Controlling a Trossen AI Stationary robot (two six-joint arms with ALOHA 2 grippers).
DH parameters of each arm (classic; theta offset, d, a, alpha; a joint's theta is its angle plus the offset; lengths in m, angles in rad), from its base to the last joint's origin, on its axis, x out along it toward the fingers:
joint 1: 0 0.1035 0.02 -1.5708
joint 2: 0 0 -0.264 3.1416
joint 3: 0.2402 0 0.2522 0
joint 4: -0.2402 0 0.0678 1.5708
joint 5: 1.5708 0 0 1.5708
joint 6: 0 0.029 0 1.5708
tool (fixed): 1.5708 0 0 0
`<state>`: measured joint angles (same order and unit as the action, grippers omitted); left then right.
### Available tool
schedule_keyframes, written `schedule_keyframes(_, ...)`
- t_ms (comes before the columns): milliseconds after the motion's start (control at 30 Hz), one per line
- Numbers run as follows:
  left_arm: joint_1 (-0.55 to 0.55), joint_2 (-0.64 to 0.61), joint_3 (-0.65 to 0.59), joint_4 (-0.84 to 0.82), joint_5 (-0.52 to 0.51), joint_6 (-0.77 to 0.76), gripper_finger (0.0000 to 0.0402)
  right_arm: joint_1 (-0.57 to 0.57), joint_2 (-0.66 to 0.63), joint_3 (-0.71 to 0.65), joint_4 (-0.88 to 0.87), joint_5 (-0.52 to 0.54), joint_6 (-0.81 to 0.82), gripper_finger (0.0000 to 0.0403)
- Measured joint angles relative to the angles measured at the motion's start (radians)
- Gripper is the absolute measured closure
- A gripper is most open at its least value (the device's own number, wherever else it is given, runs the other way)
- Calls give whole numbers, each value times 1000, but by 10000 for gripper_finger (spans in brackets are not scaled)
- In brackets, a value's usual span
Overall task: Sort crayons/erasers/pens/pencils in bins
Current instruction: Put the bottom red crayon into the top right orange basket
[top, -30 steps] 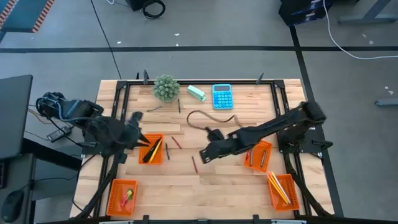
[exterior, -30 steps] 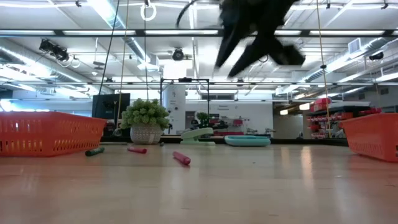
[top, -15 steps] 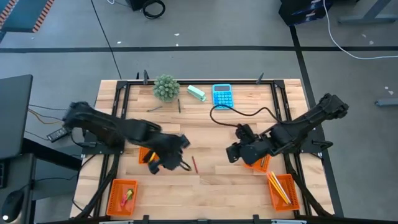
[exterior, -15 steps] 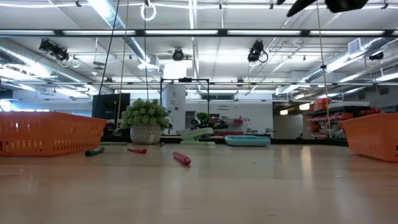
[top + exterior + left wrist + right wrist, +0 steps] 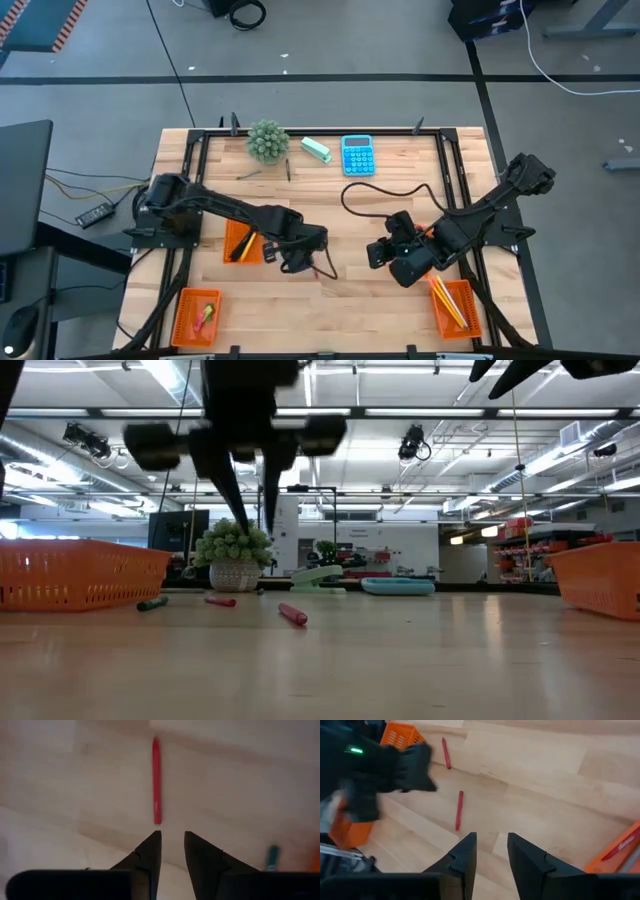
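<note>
Left gripper (image 5: 172, 836) hangs over mid tabletop (image 5: 350, 300), fingers narrowly parted, empty, just short of a red crayon (image 5: 156, 780) lying flat. Right gripper (image 5: 491, 839) hovers right of centre near a bin (image 5: 412, 250), fingers narrowly apart, empty. Another crayon (image 5: 445, 753) lies beside the left bin (image 5: 243, 241).

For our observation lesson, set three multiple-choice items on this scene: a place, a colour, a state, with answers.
1. Where is the crayon ahead of the left gripper? A in a bin; B on the table; C on the plant.
2. The calculator is: A blue; B orange; C black.
3. The left gripper is: A shut on a pencil; B shut on an eraser; C open, empty.
Answers: B, wood lies under it; A, its case is blue; C, nothing sits between its parted fingers.
</note>
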<state>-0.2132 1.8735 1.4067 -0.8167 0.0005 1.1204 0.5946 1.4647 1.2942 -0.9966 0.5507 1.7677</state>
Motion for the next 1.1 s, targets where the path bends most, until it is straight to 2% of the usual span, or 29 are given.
schedule_keyframes(100, 21, 40, 0, 47, -12, -19, 316, 8, 10, 0, 0, 16, 59, 285)
schedule_keyframes(333, 26, 71, 0, 157, 9, -35, 315, 2, 15, 0, -2, 33, 65, 285)
schedule_keyframes(500, 25, 72, 0, 117, 57, -34, 310, 2, 15, -4, -7, 51, 66, 285)
schedule_keyframes(933, 16, 135, 0, 103, 56, -6, 310, 2, 15, -8, -6, 78, 95, 285)
schedule_keyframes(1100, 1, 140, 0, 154, 54, -14, 306, 4, 15, -9, -7, 77, 107, 285)
